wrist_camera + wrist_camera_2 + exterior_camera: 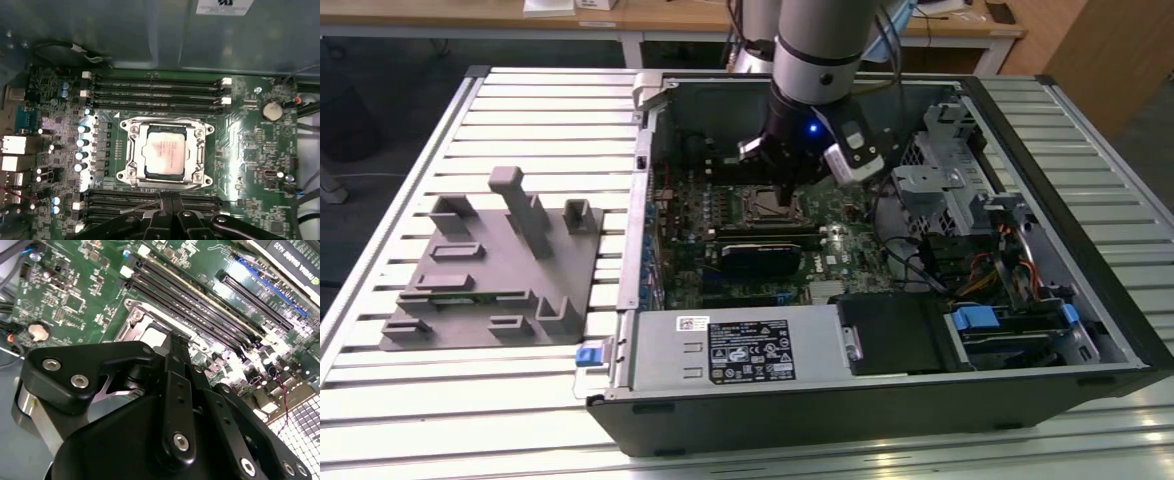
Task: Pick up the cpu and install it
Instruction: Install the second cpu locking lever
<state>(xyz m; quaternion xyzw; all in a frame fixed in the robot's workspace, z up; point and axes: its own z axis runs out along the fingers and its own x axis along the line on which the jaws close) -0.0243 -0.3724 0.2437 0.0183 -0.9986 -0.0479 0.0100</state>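
The black-linked tool (167,209), its fingers pressed together and empty, is hovering just beside the metal-framed socket (131,172). A downward slip could be scraping the board. The small square pale silver-topped cpu (167,152) is lying flat inside that socket, apparently seated.

The arm (821,40) is a silver-grey tube above a black wrist with a small blue light; the black gripper (175,347) linkages carry silver screws.
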